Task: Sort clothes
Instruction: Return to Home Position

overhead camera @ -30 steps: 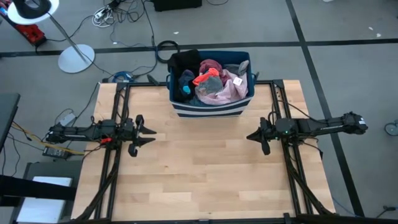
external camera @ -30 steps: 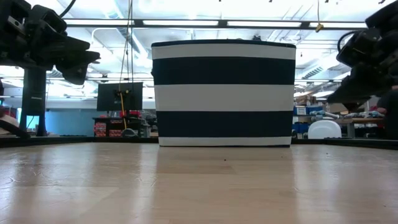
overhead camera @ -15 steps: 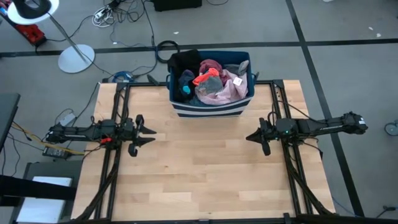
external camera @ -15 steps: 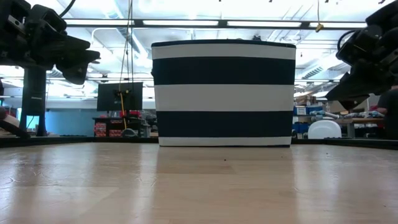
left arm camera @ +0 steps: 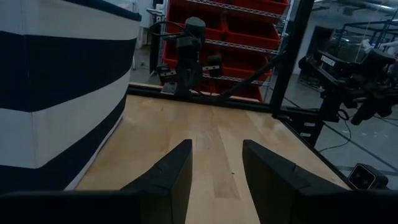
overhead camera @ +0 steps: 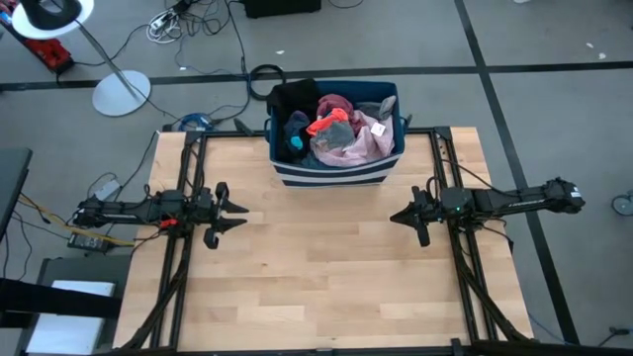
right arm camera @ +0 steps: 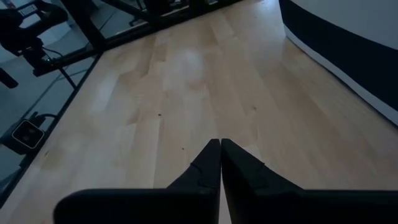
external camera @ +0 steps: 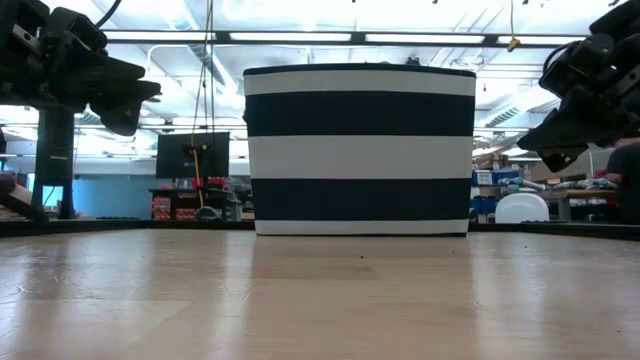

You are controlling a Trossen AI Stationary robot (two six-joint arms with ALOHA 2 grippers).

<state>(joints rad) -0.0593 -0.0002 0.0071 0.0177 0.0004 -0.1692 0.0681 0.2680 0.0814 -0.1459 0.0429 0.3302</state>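
Note:
The clothes [overhead camera: 336,127] lie piled in a dark blue bin with white stripes [overhead camera: 331,173] at the table's far middle. The pile holds pink, red-orange, maroon, bright blue and grey pieces. A black garment [overhead camera: 292,99] hangs over the bin's far left rim. From the low view only the bin's striped wall [external camera: 360,150] shows, and the clothes are hidden. My left gripper [overhead camera: 237,215] hovers open and empty over the table's left side, pointing right. My right gripper [overhead camera: 396,218] hovers shut and empty over the right side, pointing left.
The bare wooden table top [overhead camera: 316,267] spreads between and in front of the two grippers. Black frame rails [overhead camera: 183,257] run along both sides. The bin wall stands close beside my left gripper [left arm camera: 56,93] and my right gripper [right arm camera: 348,50]. Cables and a lamp base [overhead camera: 121,92] lie on the floor beyond.
My right gripper has risen a little in the low view and stays shut. The clothes and the bin have not moved.

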